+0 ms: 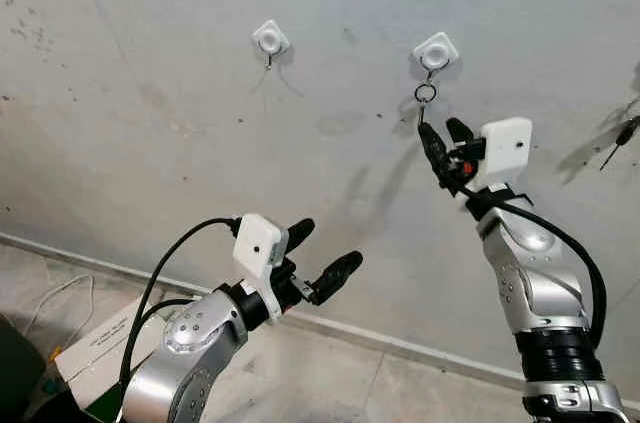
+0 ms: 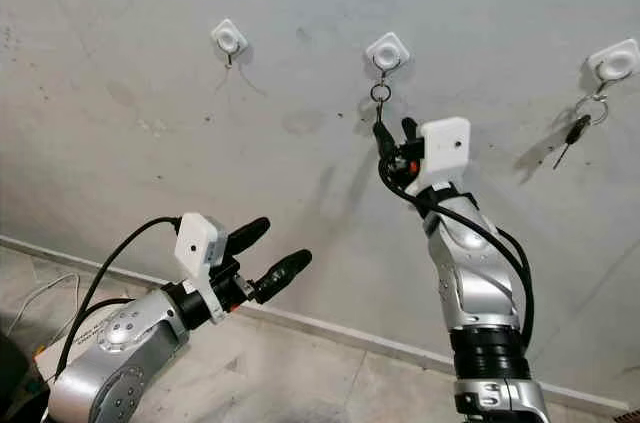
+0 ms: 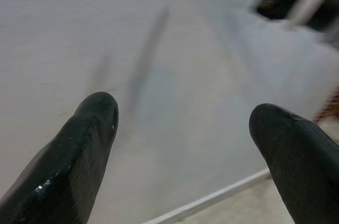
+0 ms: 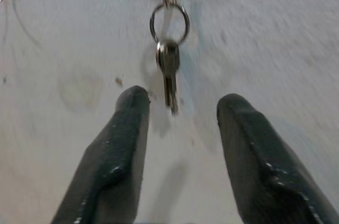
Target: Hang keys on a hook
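Grey, scuffed concrete wall (image 1: 150, 93) filled most of what you had in front of you, with a pale baseboard along its foot and tiled floor below. You had three white hooks on it: one hook (image 1: 270, 40) bare at upper centre-left, the middle hook (image 1: 436, 51) at upper centre-right, and a third hook (image 2: 613, 62) at the far right edge of the right eye view with its own dark key (image 2: 574, 133) dangling. On the middle hook the keys (image 4: 168, 68) hung by their ring (image 1: 425, 94), straight down against the wall. Your right gripper (image 1: 445, 148) was raised just under them, its two fingers parted and holding nothing; in the right wrist view the key tips sat between and just above the fingertips (image 4: 133, 102), apart from both. Your left gripper (image 1: 322, 255) was held low at lower centre-left, fingers spread wide and empty, pointing toward the wall. At the lower left corner you could see a white cardboard box (image 1: 95, 348) on the floor with a white cable beside it; its printing was too small to read and its contents were hidden.
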You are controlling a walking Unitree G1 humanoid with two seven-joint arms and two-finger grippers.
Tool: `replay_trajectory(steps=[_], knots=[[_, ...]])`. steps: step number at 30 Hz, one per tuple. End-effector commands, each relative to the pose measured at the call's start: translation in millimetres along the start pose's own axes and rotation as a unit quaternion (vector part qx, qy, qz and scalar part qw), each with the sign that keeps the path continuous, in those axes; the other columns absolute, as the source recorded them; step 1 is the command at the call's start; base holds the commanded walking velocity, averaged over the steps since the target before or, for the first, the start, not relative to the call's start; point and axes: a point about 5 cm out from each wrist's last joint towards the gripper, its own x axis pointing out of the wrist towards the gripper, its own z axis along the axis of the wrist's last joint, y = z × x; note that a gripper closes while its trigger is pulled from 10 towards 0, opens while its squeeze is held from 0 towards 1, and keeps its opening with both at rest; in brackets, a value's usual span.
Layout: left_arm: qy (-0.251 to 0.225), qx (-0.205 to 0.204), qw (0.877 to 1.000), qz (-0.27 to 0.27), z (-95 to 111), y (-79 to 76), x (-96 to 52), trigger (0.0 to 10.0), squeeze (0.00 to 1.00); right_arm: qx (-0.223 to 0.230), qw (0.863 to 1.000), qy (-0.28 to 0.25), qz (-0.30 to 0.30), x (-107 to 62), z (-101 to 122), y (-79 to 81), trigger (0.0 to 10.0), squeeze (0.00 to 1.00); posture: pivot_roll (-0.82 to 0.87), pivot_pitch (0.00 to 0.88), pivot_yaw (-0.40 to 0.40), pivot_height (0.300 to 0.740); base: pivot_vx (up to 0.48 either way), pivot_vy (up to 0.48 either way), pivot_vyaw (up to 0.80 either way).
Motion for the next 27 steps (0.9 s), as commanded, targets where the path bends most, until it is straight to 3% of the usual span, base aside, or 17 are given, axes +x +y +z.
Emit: replay_trajectory(steps=[1,4,6,13,20,27], knots=[[0.007,0.011,1.000,0.027,-2.7,7.3,-5.6,10.0,0.00,-0.006,1.000,-0.001,-0.004,-4.4,2.9,-0.3,10.0,1.00,0.02,0.000,0.094,0.740,0.000,0.000,0.00],[0.024,0.007,0.997,0.069,-15.7,18.7,-14.3,10.0,0.00,0.007,0.999,0.031,-0.014,-23.3,-12.6,1.0,10.0,1.00,0.01,0.000,0.096,0.740,0.000,0.000,0.00],[0.042,0.001,0.993,0.111,-29.8,30.7,-23.0,10.0,0.00,0.011,0.998,0.065,-0.005,-41.4,-29.9,12.3,10.0,1.00,0.00,0.000,0.096,0.740,0.000,0.000,0.00],[0.041,0.004,0.986,0.164,-39.4,45.6,-32.2,10.0,0.00,0.020,0.994,0.103,-0.019,-58.2,-48.4,21.5,10.0,1.00,0.00,0.000,0.094,0.740,0.000,0.000,0.00],[0.069,0.007,0.974,0.215,-59.2,57.3,-42.9,10.0,0.00,0.018,0.984,0.165,-0.059,-78.1,-74.2,12.7,10.0,1.00,-0.01,0.000,0.085,0.740,0.000,0.000,0.00],[0.077,-0.036,0.965,0.248,-74.0,67.4,-46.1,10.0,0.00,0.006,0.969,0.222,-0.105,-100.7,-99.4,-3.1,10.0,1.00,-0.02,0.000,0.076,0.740,0.000,0.000,0.00]])
